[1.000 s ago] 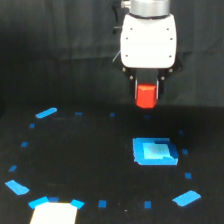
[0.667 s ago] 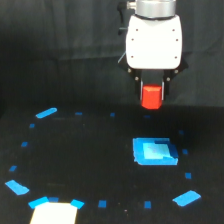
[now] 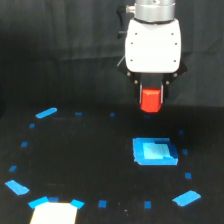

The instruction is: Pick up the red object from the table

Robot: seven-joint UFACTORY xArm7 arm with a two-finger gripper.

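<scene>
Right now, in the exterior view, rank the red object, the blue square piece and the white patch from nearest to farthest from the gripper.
1. The red object: held between the gripper fingers, above the table.
2. The blue square piece: on the table below, slightly toward the view's right.
3. The white patch: bottom edge, far toward the view's left.

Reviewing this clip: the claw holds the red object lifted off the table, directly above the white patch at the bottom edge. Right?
Not quite. In the exterior view the claw does hold the red object off the table, but it hangs above the blue square piece, not the white patch.
</scene>
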